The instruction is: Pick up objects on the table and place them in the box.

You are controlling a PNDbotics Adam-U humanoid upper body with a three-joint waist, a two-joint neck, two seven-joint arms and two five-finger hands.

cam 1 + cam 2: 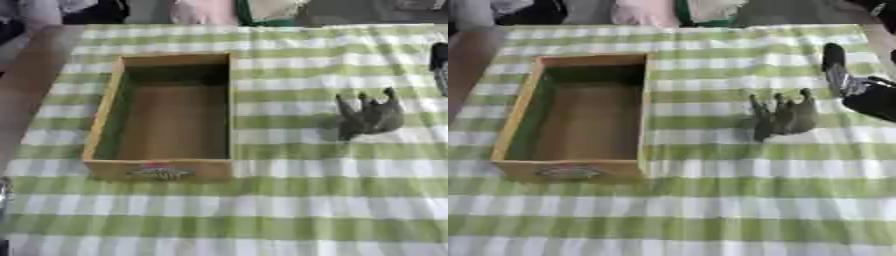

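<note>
Green-and-white checked cloth (289,200) covers the table. Wooden box (103,112), open-topped with nothing inside it, stands left of centre (a label shows on its near wall). Grey object (372,116), of unclear shape with upward prongs, lies on the cloth to the right of the box, well apart from it. Right hand (859,90) enters from the right edge, near the grey object but not touching it; its fingers are open.

The right robot hand (852,85) reaches in from the right edge, one dark finger raised, its grasp open, while the left stays unseen.
</note>
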